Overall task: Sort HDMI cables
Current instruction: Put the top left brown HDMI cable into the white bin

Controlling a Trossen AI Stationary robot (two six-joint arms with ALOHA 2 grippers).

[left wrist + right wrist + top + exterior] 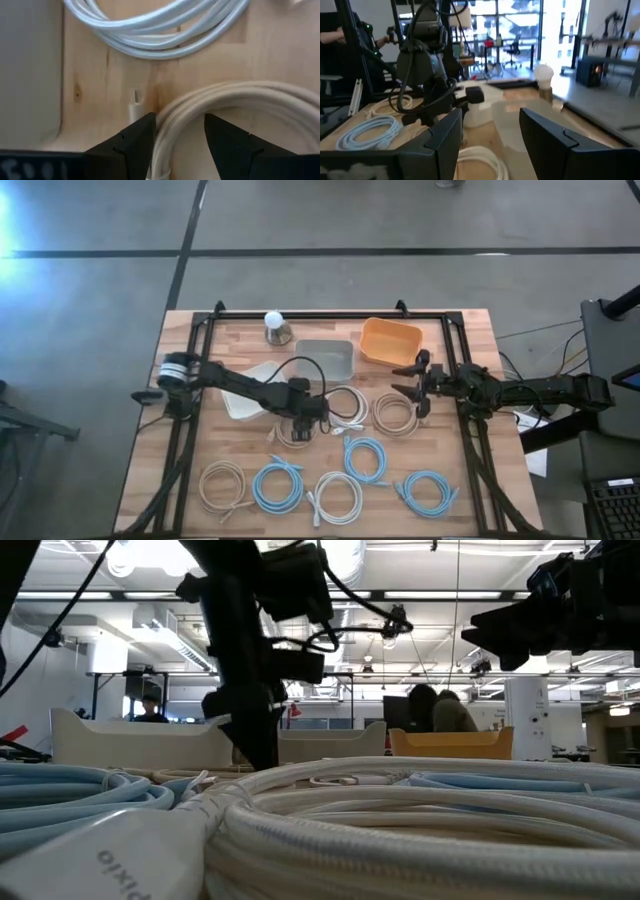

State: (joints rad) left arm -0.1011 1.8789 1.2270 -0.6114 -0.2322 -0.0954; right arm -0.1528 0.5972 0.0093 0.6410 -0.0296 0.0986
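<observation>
Several coiled HDMI cables lie flat on the wooden table: beige point(222, 485), light blue point(277, 487), white point(338, 497), light blue point(365, 458), light blue point(427, 492), white point(345, 408) and beige point(395, 412). My left gripper point(298, 430) points down at another beige coil point(235, 100). It is open, with that coil's strands between its fingers point(135, 142). My right gripper point(413, 385) is open and raised above the table, near the beige coil beside the orange bin; the right wrist view shows its fingers point(545, 140) holding nothing. My left gripper comes from above, pointing down, one finger outside the beige coil's ring and one inside it, across the bundled strands point(170, 135). The coil lies flat on the table. I cannot tell whether the fingers touch the strands.
A white bin point(245, 395), a grey bin point(325, 360) and an orange bin point(390, 342) stand on the far half of the table. A bulb-like object point(276, 328) stands near the far edge. A black frame point(200, 340) borders the table. People sit in the room beyond.
</observation>
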